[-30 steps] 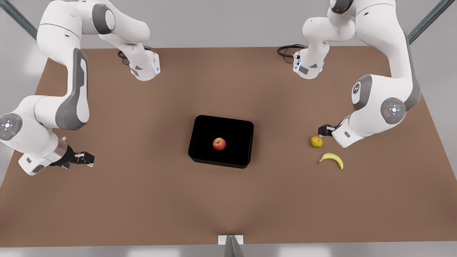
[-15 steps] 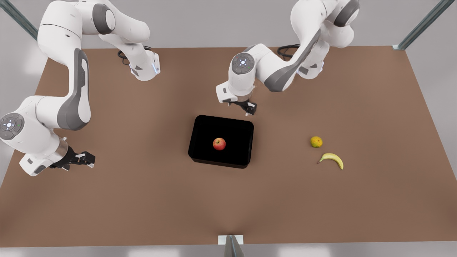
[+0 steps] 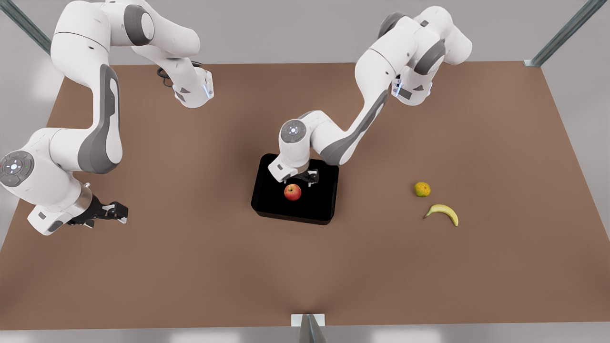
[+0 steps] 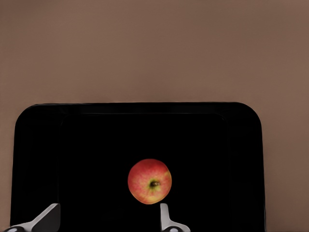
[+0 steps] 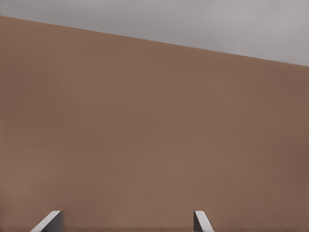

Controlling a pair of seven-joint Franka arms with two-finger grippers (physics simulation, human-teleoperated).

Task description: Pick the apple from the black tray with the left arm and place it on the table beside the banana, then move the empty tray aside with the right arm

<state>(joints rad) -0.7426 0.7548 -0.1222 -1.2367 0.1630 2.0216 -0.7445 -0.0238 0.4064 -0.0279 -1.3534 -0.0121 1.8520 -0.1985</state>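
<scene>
Here the left gripper (image 3: 305, 180) hangs over the tray (image 3: 267, 200), fingers (image 4: 165, 218) spread and holding nothing. The apple (image 3: 292, 192) sits on the tray floor just ahead of the fingertips, not yet between them.

The right gripper (image 3: 110, 211) waits well off from the tray over bare table (image 3: 190, 267), fingers apart and unloaded.

The banana (image 3: 443, 212) lies far from the left gripper, with a yellow-green fruit (image 3: 422, 189) near it.

The risks I judge:
- Descending off-centre, one finger could nudge the round apple and roll it across the glossy floor.
- Closing too high would pinch its crown and squeeze it out.
- Setting down too close could bump the other fruit.
</scene>
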